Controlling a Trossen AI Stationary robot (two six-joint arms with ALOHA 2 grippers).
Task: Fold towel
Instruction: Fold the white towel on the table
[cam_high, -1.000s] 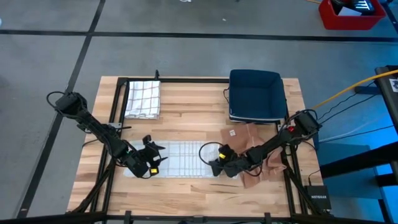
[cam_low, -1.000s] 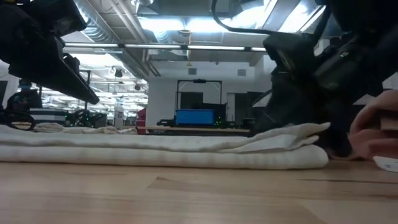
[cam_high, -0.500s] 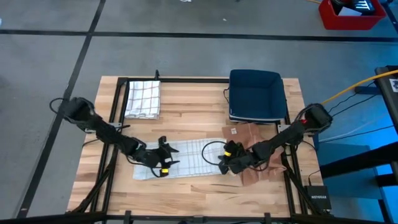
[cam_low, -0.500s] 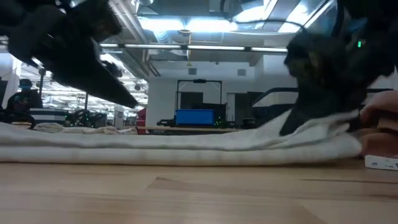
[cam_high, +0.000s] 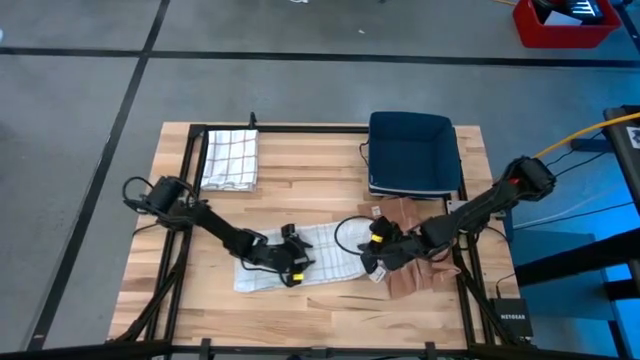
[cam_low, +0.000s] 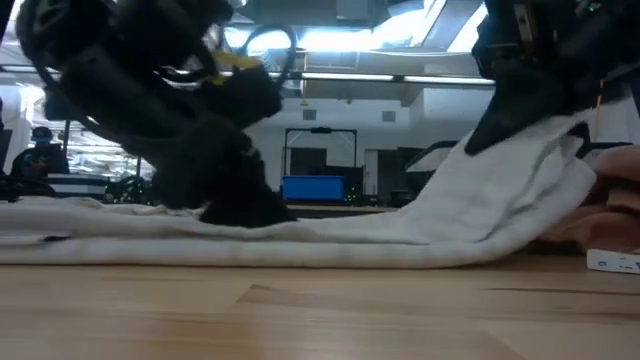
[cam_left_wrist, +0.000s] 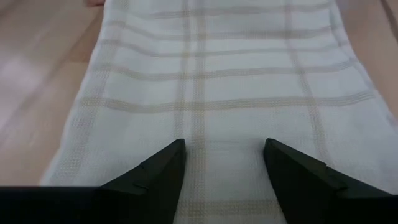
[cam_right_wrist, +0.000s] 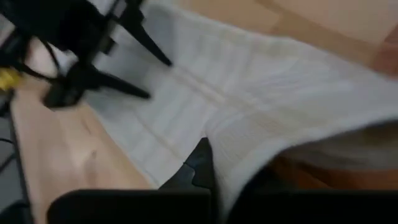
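Right gripper (cam_high: 376, 243) is clenched on the towel's (cam_high: 322, 262) raised end at the table's front middle. Left gripper (cam_high: 293, 265) sits spread open on it; the cloth could slip or bunch.

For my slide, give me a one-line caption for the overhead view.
Right gripper pinches and lifts one end of the plaid towel while the open left gripper rests on it.
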